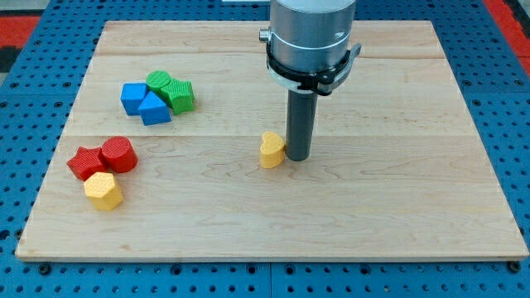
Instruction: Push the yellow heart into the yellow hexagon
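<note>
The yellow heart (270, 150) lies near the middle of the wooden board. My tip (298, 157) stands right beside it on the view's right, touching or nearly touching it. The yellow hexagon (103, 190) lies far off at the view's lower left, close under a red star (84, 162) and a red cylinder (119, 154). The arm's grey body rises from the rod toward the view's top.
A cluster at the upper left holds a blue block (132, 98), a blue triangle (154, 108), a green cylinder (160, 82) and a green star (180, 95). The board (373, 207) lies on a blue pegboard table.
</note>
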Robot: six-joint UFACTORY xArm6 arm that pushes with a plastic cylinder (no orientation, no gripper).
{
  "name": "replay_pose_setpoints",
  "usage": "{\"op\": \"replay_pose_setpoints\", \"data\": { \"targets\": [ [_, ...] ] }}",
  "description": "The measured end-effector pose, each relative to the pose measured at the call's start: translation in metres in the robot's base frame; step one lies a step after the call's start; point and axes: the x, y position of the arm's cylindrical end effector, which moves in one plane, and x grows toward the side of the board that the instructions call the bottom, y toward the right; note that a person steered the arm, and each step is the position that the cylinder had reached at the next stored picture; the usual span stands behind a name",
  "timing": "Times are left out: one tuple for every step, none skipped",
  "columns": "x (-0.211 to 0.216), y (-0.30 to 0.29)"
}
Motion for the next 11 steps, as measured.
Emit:
{"op": "replay_pose_setpoints", "data": {
  "targets": [
    [-0.001,0.000],
    [-0.009,0.016],
    [-0.009,-0.009],
    [-0.009,-0.062],
    [-0.009,-0.118],
    [-0.009,-0.150],
    [-0.009,-0.155],
    [-0.009,-0.150],
    [-0.004,-0.143],
    [0.007,-0.156],
    [0.009,-0.180]
  ]
}}
